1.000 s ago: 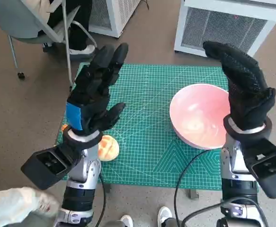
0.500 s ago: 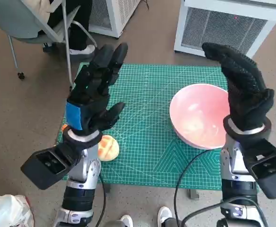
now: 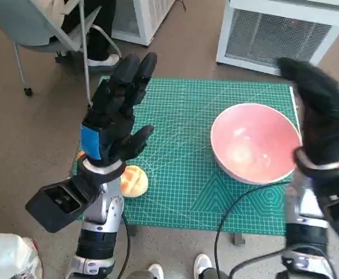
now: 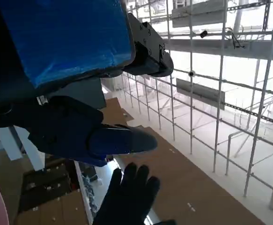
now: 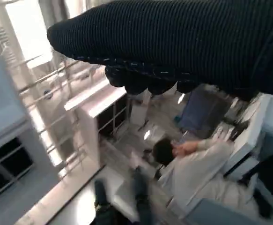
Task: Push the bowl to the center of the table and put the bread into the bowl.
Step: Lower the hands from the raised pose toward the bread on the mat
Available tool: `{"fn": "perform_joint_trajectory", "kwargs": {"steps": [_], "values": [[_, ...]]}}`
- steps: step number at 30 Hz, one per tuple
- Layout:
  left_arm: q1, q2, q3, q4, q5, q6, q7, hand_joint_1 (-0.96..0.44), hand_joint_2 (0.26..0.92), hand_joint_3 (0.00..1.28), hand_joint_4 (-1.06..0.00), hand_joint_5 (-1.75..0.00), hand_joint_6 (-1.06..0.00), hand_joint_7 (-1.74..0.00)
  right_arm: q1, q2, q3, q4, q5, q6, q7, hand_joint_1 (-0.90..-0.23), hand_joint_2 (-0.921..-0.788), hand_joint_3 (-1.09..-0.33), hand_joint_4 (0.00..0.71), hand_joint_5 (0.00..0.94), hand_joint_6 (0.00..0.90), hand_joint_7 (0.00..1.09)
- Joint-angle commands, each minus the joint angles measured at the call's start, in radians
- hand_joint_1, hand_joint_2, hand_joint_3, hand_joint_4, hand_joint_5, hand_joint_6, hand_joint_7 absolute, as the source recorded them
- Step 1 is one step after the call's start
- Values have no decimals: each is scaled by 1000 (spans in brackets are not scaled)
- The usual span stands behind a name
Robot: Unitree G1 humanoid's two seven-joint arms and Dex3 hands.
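A pink bowl (image 3: 253, 142) sits on the right half of the green cutting mat (image 3: 181, 133). A round golden bread roll (image 3: 133, 181) lies near the mat's front left corner, just right of my left wrist. My left hand (image 3: 116, 110) is raised above the mat's left side, fingers spread, holding nothing. My gloved right hand (image 3: 323, 116) is raised at the bowl's right edge, blurred, fingers extended, empty. The left wrist view shows my left hand (image 4: 75, 79) against shelving and the gloved right hand (image 4: 129, 197). In the right wrist view the glove (image 5: 183, 42) spans the picture.
The mat covers a small table. A grey chair (image 3: 47, 29) with a person's legs stands at the back left. White cabinets with grilles (image 3: 274, 35) stand behind the table. A person in white (image 5: 192, 164) appears in the right wrist view. A white plastic bag (image 3: 6, 256) shows front left.
My right hand has moved slightly to the right, still at the bowl's right rim. The left hand, bowl and bread stay put.
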Motion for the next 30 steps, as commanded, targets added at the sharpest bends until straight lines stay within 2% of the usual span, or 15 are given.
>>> {"fn": "perform_joint_trajectory", "kwargs": {"steps": [1, 7, 10, 14, 18, 22, 26, 30], "values": [[15, 2, 1, -19, -7, 1, -3, -450, 921, 247, -355, -1, -407, -139, 35, -30, -84, 137, -27, -25, -81, -552, -921, -818, 243, 22, 101, 370], [18, 9, 9, -16, -15, 3, -7, -474, 921, 246, -350, 0, -408, -139, 24, -77, -149, 338, -81, -69, -186, -567, -921, -806, 253, 16, 123, 346], [20, 11, 12, -14, -20, 3, -10, -483, 921, 246, -345, 0, -408, -138, 11, -94, -164, 423, -88, -84, -213, -571, -921, -811, 257, 9, 135, 321], [19, 14, 19, -8, -28, 4, -16, -487, 921, 246, -341, 0, -407, -136, -5, -113, -183, 553, -80, -74, -231, -574, -921, -824, 243, 3, 138, 302], [21, 17, 24, -9, -32, 8, -18, -486, 921, 248, -340, 0, -407, -134, -22, -118, -198, 652, -52, -46, -207, -566, -921, -849, 187, 0, 116, 274], [21, 17, 28, -6, -33, 9, -22, -471, 921, 258, -339, 0, -409, -131, -29, -117, -207, 724, -47, -16, -199, -538, -921, -892, 148, 0, 99, 250], [23, 17, 29, -9, -30, 11, -20, -448, 921, 270, -339, 0, -411, -128, -35, -105, -199, 782, -59, 23, -223, -518, -921, -911, 147, 3, 92, 236], [23, 21, 31, -13, -23, 14, -17, -438, 921, 276, -340, -1, -412, -125, -45, -90, -178, 821, -86, 74, -258, -490, -921, -912, 179, 16, 106, 229]]}}
